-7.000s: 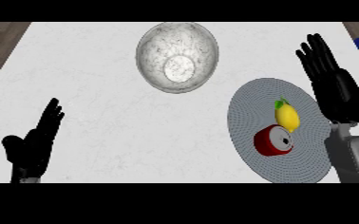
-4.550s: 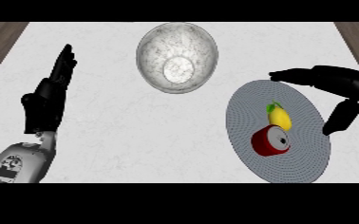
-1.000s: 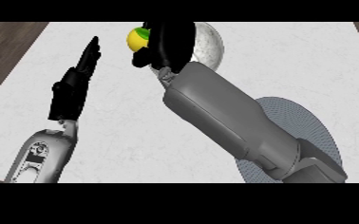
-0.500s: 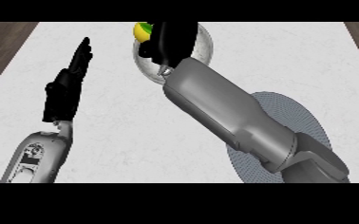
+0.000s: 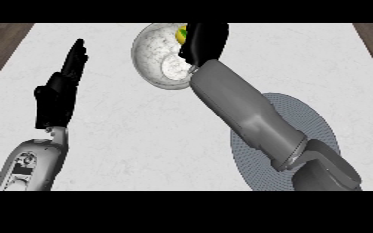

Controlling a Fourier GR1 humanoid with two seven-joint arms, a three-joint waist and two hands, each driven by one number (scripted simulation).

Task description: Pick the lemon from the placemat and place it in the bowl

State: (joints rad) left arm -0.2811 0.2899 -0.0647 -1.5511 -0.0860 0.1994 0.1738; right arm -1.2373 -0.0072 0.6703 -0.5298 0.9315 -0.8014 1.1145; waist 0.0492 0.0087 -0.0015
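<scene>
- Your right robot hand (image 5: 203, 43) is curled round the lemon (image 5: 181, 33), holding it over the far rim of the bowl (image 5: 154, 54); only a sliver of yellow with a green tip shows past the fingers.
- Treat the lemon as light, stiff and rounded. Its smooth skin probably lets it roll or slip, so take hold across its middle, as the hand appears to do now.
- It is not fragile by the look of it, so a short drop into the bowl should do no harm.
- Your left robot hand (image 5: 62, 89) rests open over the left of the worktop (image 5: 131, 128), fingers straight, holding nothing.
- Count: one lemon, one mottled grey bowl, one round grey placemat (image 5: 320, 128) at the right, largely hidden under your right forearm. I cannot tell whether anything lies on its covered part.
</scene>
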